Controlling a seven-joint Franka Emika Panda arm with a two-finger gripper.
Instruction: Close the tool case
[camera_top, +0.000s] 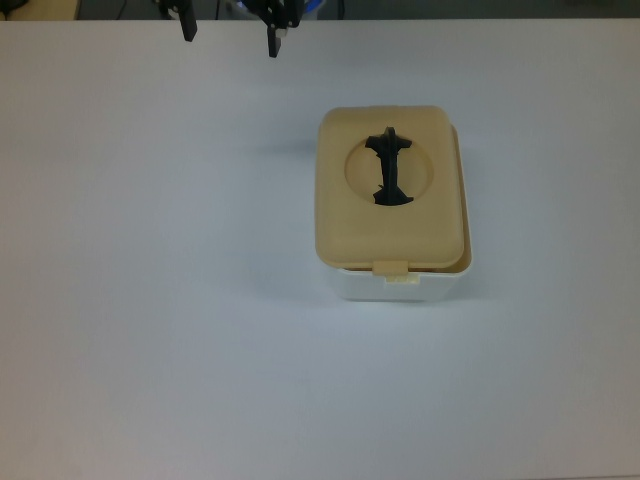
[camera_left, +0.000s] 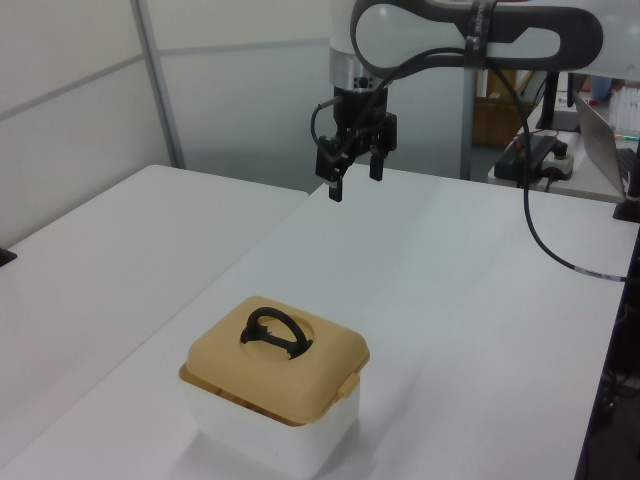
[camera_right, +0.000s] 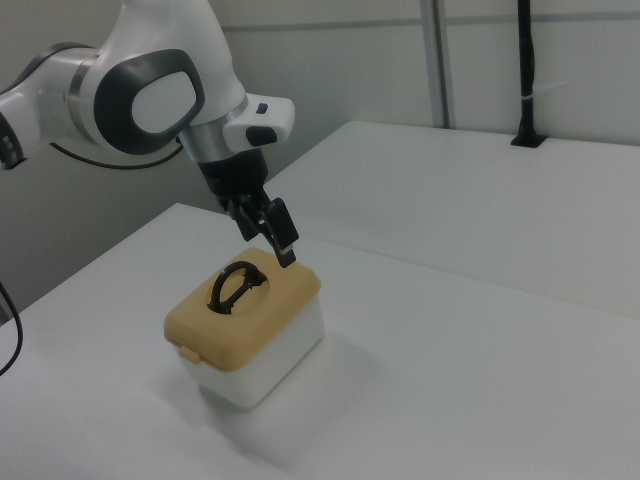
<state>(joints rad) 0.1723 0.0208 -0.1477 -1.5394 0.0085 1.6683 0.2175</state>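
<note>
While the tan lid (camera_left: 275, 358) sits skewed on the white tub (camera_left: 270, 435), I'd bring the empty pincer (camera_left: 354, 178), fingers apart, above the lid and press evenly.

The tool case (camera_left: 270, 425) had a plain white tub under a tan, mustard-like lid (camera_top: 390, 190), unpatterned, with a tan latch tab (camera_top: 390, 267) at its edge. Its handle (camera_left: 272, 331) was black. The table (camera_top: 150, 300) was a uniform white. The arm (camera_right: 150, 100) was glossy white with dark grey joint panels, and its gripper (camera_left: 356, 180) was black. A black cable (camera_left: 545, 230) hung behind.
</note>
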